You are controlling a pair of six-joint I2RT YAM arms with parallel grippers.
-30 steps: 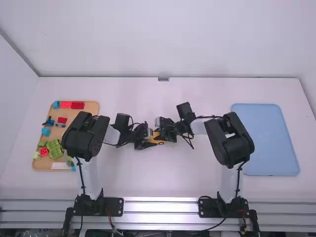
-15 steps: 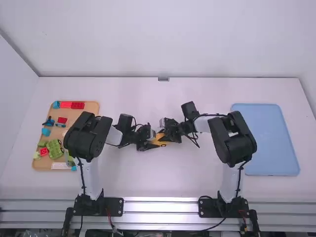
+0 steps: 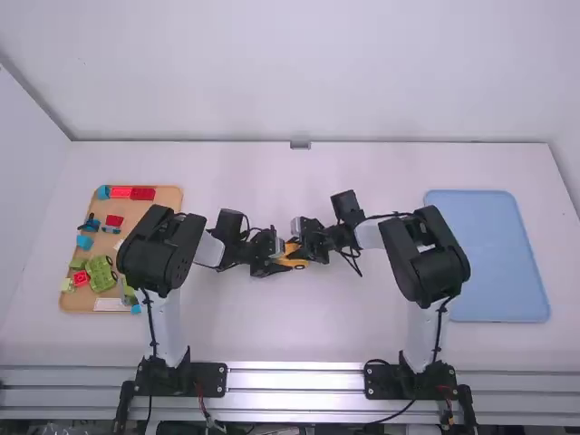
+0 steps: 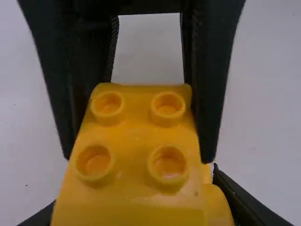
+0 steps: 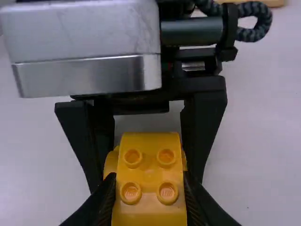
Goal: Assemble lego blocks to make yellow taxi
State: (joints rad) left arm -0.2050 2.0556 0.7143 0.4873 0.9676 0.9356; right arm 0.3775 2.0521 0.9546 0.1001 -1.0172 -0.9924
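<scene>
Pale walling (image 3: 290,72) backs the white desk (image 3: 290,344), and the blue tray (image 3: 489,254) lies well to the right of the right end effector (image 5: 149,179). The wooden tray (image 3: 113,207) sits well to the left of the left end effector (image 3: 279,262), bearing a green piece (image 3: 102,274) and a red block (image 3: 142,193) among other small pieces. Between the two end effectors is the yellow body (image 4: 134,136), studs showing; each has its fingers closed on it, one from either side, pinching it. Likely the joining step is in hand, with the taxi's body being squared up or pressed home; whether any seam is fully seated, I can't tell. Next calls for a firm, level squeeze, then one end effector letting go while the other keeps hold; twisting could pop the parts askew.
</scene>
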